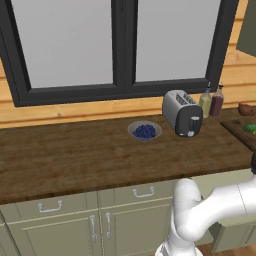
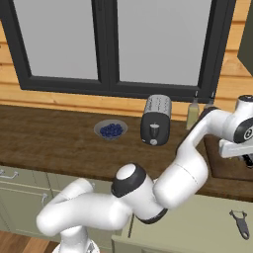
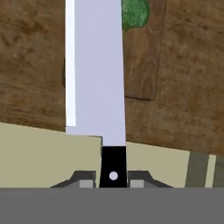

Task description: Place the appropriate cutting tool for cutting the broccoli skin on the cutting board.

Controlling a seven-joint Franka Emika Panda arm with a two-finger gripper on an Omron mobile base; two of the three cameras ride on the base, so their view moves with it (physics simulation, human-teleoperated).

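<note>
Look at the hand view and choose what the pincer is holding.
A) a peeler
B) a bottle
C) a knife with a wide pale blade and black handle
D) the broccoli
C: in the hand view the pincer is shut on the black handle of a knife, whose wide pale blade reaches out over the cutting board toward the broccoli, while the peeler lies apart in the pale drawer.
</note>
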